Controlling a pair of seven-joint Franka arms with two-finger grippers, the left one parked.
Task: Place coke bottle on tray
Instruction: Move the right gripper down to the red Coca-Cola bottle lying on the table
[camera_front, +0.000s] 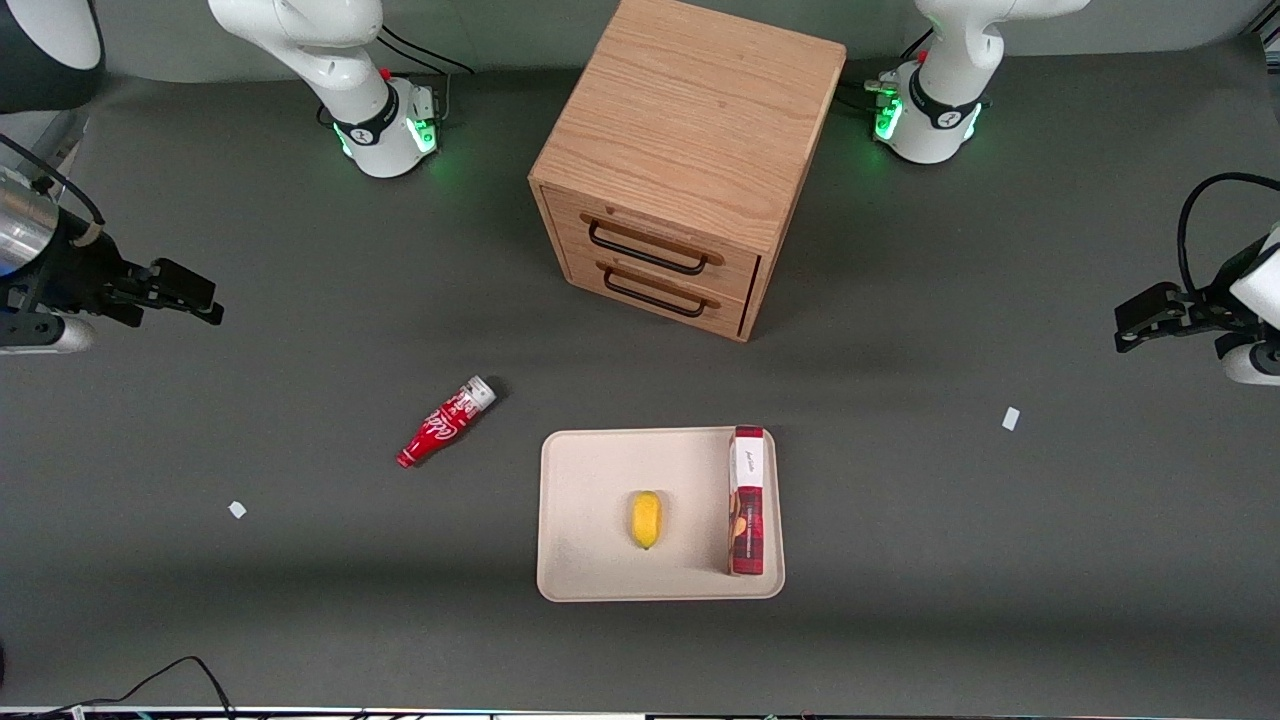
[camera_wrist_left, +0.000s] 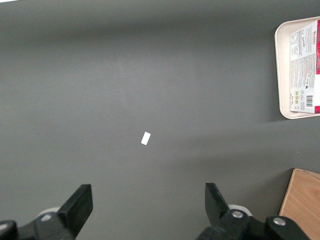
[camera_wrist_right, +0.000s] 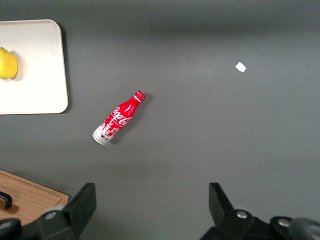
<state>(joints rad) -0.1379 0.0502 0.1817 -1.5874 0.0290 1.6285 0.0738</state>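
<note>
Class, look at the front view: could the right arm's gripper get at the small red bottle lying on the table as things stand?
Probably yes. The small red coke bottle lies on its side on bare table, apart from the cream-beige tray and the wooden two-drawer cabinet. The gripper, open, hangs at the working arm's end with nothing between them.

The working arm (camera_front: 330, 70) is glossy white with a black band and green lights at its base. Its gripper (camera_front: 185, 295) is black, jaws spread wide, behind a silver wrist section with black cables

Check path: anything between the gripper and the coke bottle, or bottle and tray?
Nothing visible. The open gripper and the coke bottle have bare table between them, as do bottle and tray. Lemon and box leave tray space.
</note>
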